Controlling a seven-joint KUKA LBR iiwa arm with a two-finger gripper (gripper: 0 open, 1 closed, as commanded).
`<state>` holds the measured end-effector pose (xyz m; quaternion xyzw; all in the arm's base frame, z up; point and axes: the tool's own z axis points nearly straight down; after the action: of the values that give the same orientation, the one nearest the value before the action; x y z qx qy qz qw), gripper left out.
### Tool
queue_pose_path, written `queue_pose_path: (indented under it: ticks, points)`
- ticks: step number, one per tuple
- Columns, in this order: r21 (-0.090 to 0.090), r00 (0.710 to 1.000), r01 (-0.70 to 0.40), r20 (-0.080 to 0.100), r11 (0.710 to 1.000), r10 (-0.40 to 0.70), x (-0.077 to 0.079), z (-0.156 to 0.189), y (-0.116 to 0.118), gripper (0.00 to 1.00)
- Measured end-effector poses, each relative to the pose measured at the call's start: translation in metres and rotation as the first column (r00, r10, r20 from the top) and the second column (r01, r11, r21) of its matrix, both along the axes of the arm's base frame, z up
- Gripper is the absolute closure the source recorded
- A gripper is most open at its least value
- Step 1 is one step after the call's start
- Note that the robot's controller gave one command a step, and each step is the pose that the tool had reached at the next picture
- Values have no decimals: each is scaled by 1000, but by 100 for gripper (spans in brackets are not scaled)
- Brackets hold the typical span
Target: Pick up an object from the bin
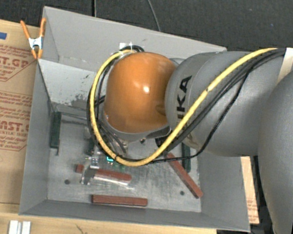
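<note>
Reddish-brown, a short flat stick [114,176] lies on the bin [163,194] floor near its middle, its left end at the gripper [90,172], which is low over the floor. Whether the gripper is spread or pressed together cannot be told. This looks like the grasping step: next, a firm pinch and a straight lift. A longer brown stick [120,200] lies nearer, a third stick [185,176] to the right, a dark green bar [55,130] well left; none blocks.
</note>
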<state>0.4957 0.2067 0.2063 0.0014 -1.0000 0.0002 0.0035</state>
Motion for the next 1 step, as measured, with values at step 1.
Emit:
queue_pose_path:
  ticks: [1]
  points:
    - [1,1000,2,7,1000,-2,2,4,-1,0]
